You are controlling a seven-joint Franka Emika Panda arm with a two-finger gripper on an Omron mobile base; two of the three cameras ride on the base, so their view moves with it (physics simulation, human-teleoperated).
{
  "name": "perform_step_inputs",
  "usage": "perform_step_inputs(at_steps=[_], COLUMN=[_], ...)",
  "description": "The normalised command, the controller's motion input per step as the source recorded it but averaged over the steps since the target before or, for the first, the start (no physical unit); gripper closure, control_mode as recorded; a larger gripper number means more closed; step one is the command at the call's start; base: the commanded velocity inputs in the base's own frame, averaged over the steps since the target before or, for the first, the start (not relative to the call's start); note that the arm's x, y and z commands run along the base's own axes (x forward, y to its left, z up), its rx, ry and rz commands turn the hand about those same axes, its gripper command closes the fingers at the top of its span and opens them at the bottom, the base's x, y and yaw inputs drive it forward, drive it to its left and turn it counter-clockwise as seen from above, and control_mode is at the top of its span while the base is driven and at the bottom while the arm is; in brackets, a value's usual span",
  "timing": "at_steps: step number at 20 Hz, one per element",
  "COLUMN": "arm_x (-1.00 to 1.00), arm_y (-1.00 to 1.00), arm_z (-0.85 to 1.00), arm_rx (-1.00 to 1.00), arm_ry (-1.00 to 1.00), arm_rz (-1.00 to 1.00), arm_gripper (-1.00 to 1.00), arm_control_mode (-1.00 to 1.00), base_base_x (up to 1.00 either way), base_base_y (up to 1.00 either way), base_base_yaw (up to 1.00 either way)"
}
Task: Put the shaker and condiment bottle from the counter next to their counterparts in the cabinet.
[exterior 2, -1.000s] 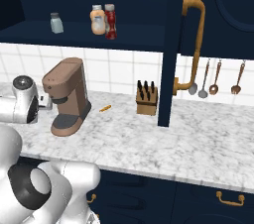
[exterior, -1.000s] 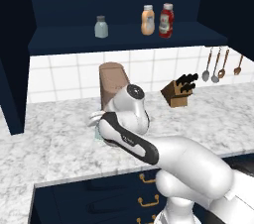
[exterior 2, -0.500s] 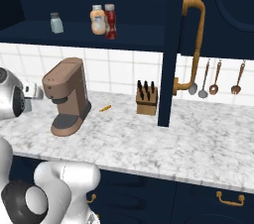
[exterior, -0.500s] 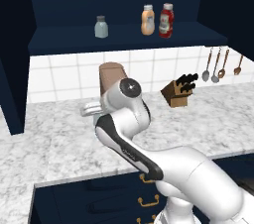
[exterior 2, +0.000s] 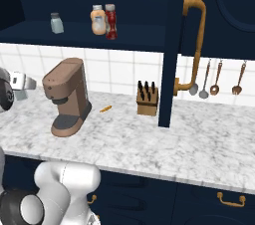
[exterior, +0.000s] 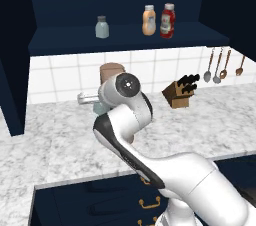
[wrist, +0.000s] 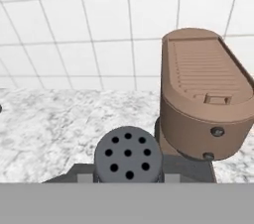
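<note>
My gripper [wrist: 128, 174] is shut on the shaker [wrist: 128, 156], whose dark grey perforated cap shows between the fingers [wrist: 74, 174]. It hangs above the counter [exterior: 55, 135], left of the coffee machine. From the base views the gripper [exterior: 89, 99] [exterior 2: 22, 82] holds the pale shaker [exterior: 100, 106] [exterior 2: 21, 93] partly hidden behind my wrist. On the cabinet [exterior: 125, 40] shelf stand the twin shaker [exterior: 102, 26], the orange-tan bottle [exterior: 148, 20] and, right beside it, the red condiment bottle [exterior: 168, 21].
A brown coffee machine [exterior 2: 67, 97] stands close to the right of the held shaker. Farther right are a knife block [exterior 2: 147, 100], a small orange scrap [exterior 2: 105, 109], hanging utensils [exterior 2: 215, 77] and an open cabinet door with a brass handle [exterior 2: 195, 45].
The arm has risen and swung left, carrying the shaker up from near the counter top to about the coffee machine's height.
</note>
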Motion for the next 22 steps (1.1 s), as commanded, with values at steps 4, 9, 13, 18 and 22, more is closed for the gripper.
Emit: perform_step_inputs(at_steps=[4,9,13,18,22], arm_x=[-0.06,-0.03,-0.11,-0.04,-0.01], arm_y=[0.00,-0.09,-0.08,0.00,0.00], arm_z=[0.62,0.59,0.66,0.56,0.40], arm_rx=[0.00,0.03,0.06,0.00,0.00], arm_ry=[-0.04,0.00,0.00,0.00,0.00], arm_rz=[-0.09,-0.08,-0.05,-0.04,-0.04], arm_gripper=[1.00,1.00,1.00,1.00,1.00], arm_control_mode=[-1.00,-1.00,-1.00,-1.00,-1.00], base_base_x=[0.00,0.00,0.00,0.00,0.00], base_base_y=[0.00,0.00,0.00,0.00,0.00], base_base_yaw=[0.00,0.00,0.00,0.00,0.00])
